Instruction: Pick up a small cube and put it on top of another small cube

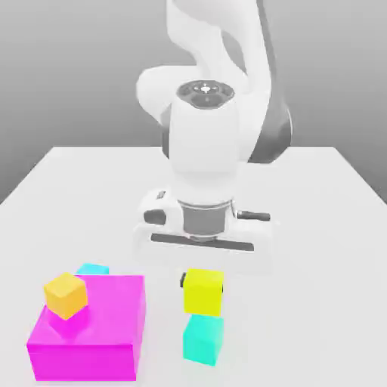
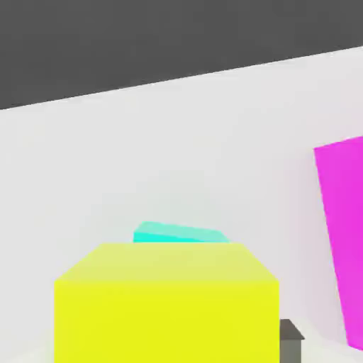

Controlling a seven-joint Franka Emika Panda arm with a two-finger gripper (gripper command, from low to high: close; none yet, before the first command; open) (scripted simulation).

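Observation:
The small bright-yellow cube (image 1: pixel 204 292) hangs under the hand, and my gripper (image 1: pixel 204 286) is shut on it, with a dark fingertip (image 1: pixel 184 281) showing at its side. The turquoise small cube (image 1: pixel 203 340) stands on the white table (image 1: pixel 317 227) right beneath it. Their faces are very close, and I cannot tell if they touch. In the hand view the yellow cube (image 2: pixel 166 305) is large in front. A strip of the turquoise cube (image 2: pixel 179 233) shows past its top edge, and a dark fingertip (image 2: pixel 291 333) sits beside it.
A large magenta block (image 1: pixel 91 332) lies toward the exterior view's left, with an orange-yellow cube (image 1: pixel 66 295) on top of it and a bluer cyan cube (image 1: pixel 92 269) behind it. The magenta block (image 2: pixel 344 241) also appears in the hand view.

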